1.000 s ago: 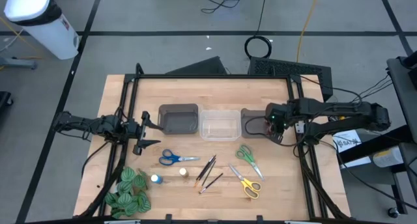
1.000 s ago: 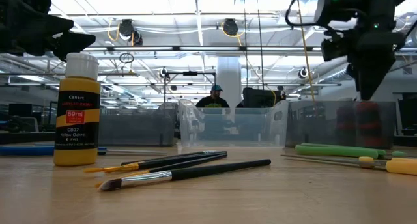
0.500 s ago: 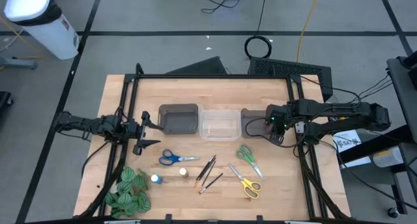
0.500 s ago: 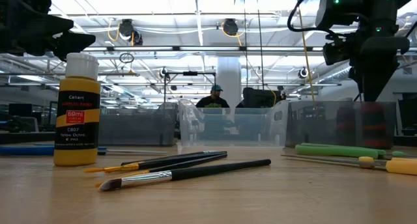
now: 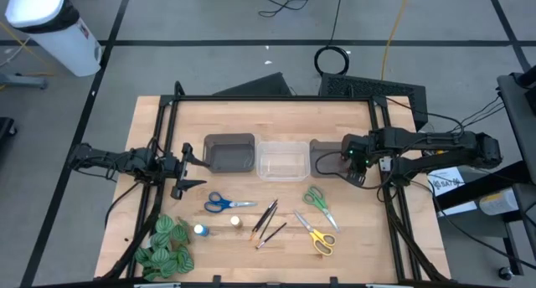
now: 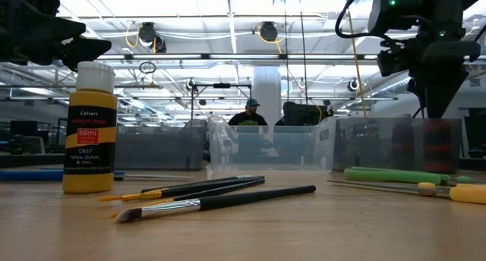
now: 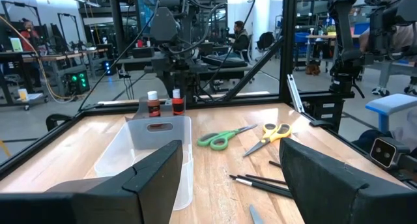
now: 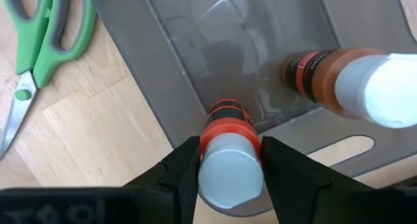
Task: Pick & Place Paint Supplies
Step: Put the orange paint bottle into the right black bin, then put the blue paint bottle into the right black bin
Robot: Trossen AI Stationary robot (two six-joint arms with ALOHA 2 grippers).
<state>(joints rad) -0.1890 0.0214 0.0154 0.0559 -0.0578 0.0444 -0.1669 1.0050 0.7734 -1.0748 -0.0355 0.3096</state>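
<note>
My right gripper [image 5: 347, 162] points down into the right grey bin [image 5: 322, 158]. Its open fingers stand close on either side of the pale cap of an orange-red paint bottle [image 8: 228, 175], which stands on the bin floor. A red-brown bottle [image 8: 345, 81] stands beside it in the bin. On the table lie blue scissors [image 5: 219, 203], green scissors [image 5: 318, 203], yellow scissors [image 5: 316, 235], dark brushes [image 5: 266, 221], a blue-capped bottle [image 5: 200, 230] and a yellow bottle [image 6: 89, 128]. My left gripper [image 5: 194, 169] waits open and level at the table's left.
A dark grey bin [image 5: 229, 153] and a clear bin [image 5: 282, 160] stand in a row left of the right grey bin. A green striped leafy bunch [image 5: 163, 246] lies at the near left corner. A black frame [image 5: 276, 98] runs round the table.
</note>
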